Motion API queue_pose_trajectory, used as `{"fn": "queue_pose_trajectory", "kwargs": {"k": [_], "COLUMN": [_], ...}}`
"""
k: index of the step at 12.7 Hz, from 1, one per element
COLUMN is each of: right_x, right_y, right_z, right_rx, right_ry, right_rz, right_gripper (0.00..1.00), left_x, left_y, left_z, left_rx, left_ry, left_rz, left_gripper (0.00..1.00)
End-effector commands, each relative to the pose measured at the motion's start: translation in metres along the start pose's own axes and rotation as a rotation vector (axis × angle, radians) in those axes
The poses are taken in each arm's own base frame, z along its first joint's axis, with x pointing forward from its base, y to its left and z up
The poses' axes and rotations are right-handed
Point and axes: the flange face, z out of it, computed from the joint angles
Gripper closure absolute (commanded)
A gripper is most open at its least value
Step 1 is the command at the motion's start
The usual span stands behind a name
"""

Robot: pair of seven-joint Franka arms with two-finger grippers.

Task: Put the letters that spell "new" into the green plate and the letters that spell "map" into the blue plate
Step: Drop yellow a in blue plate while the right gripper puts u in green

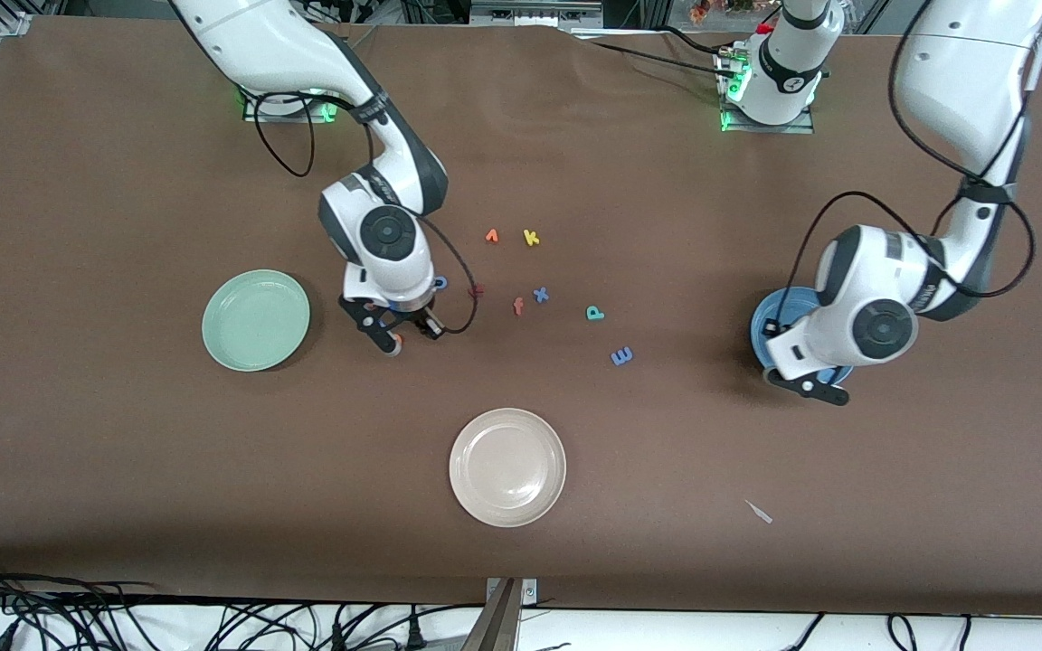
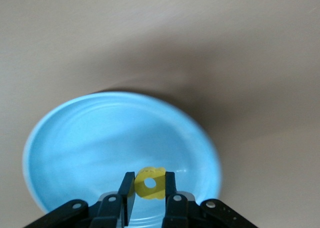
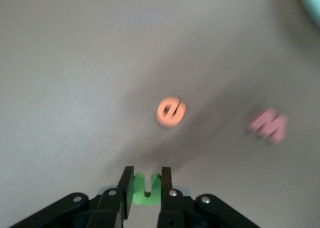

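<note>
Your right gripper [image 3: 146, 184] pinches the green "n" [image 3: 145, 189] above bare table; "e" [image 3: 171, 111], "w" [image 3: 269, 125] below it. Your left gripper [image 2: 149, 185] clamps yellow "a" [image 2: 150, 183] over the blue plate [image 2: 75, 148]

My left tool [image 2: 146, 188] hangs over the blue plate [image 2: 75, 153] at the left arm's end of the surface, clamped on the "a" [image 2: 150, 183]. My right tool [image 3: 145, 185] pinches the "n" [image 3: 145, 190] above the surface [image 1: 123, 470] beside the green plate [image 1: 256, 320], with the "e" [image 3: 171, 111] and "w" [image 3: 269, 125] lying below it.
</note>
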Motion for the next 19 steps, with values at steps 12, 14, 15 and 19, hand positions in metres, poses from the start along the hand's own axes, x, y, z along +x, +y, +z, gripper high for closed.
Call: {"fn": "queue_pose_trajectory", "kwargs": {"k": [12,14,15,19], "right_x": [0.196,0.191,0.176,0.105], "right_y": [0.197,0.174,0.154,0.106], "right_z": [0.036,0.009,-0.002,0.002], "right_rx": [-0.037,-0.047,-0.045,0.007], "right_ry": [-0.218,-0.247,-0.254,-0.2], "right_rz": [-0.336,-0.325,-0.316,-0.095], "right_gripper": [0.0,0.0,0.0,0.0], "left_x": [0.023,0.028,0.027,0.028], "left_y": [0.211,0.259,0.284,0.337], "left_z": [-0.037,-0.028,-0.017,0.02], "left_rx": [-0.161,-0.181,-0.187,-0.152], "left_ry": [0.103,0.145,0.155,0.193], "left_rz": [-0.419,-0.497,-0.532,-0.664], "left_gripper": [0.0,0.0,0.0,0.0]}}
